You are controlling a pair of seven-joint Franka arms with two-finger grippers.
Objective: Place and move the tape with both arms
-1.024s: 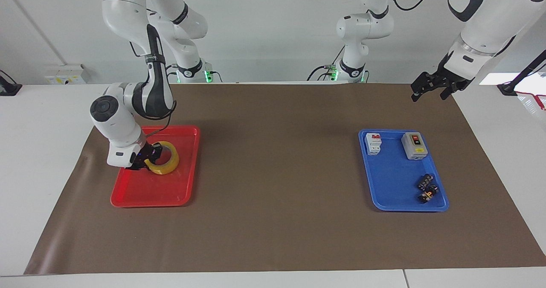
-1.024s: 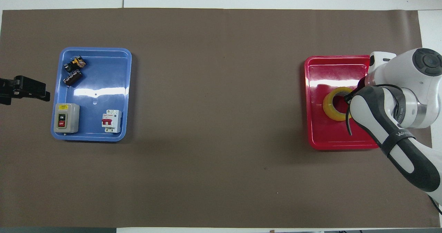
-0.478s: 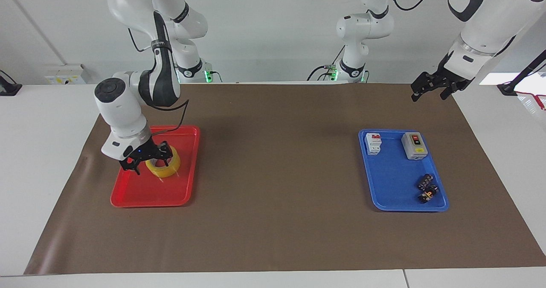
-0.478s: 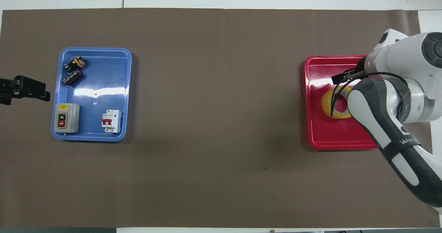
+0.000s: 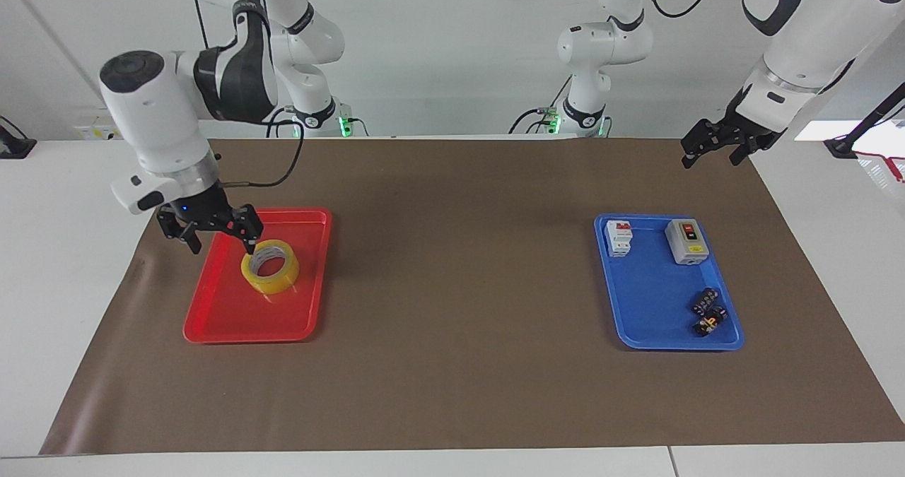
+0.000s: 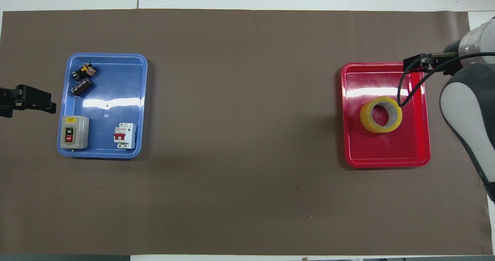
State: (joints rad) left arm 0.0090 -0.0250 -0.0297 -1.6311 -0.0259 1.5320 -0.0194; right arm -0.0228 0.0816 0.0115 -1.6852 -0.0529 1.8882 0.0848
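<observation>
Yellow tape [image 5: 270, 267] lies flat in a red tray [image 5: 233, 321].
Right end effector [image 5: 215, 235] hovers open above it; left end effector [image 5: 710, 145] waits, state unclear.

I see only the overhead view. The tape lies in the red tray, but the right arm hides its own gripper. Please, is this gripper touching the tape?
Observer: No. In the facing view the right gripper hangs in the air over the rim of the red tray, open and empty; the tape lies flat under it, untouched.
Operator: And the left gripper? I see only a black tip beside the blue tray.
Observer: The left gripper is high in the air, not at the height of the blue tray; the left arm waits there.
</observation>
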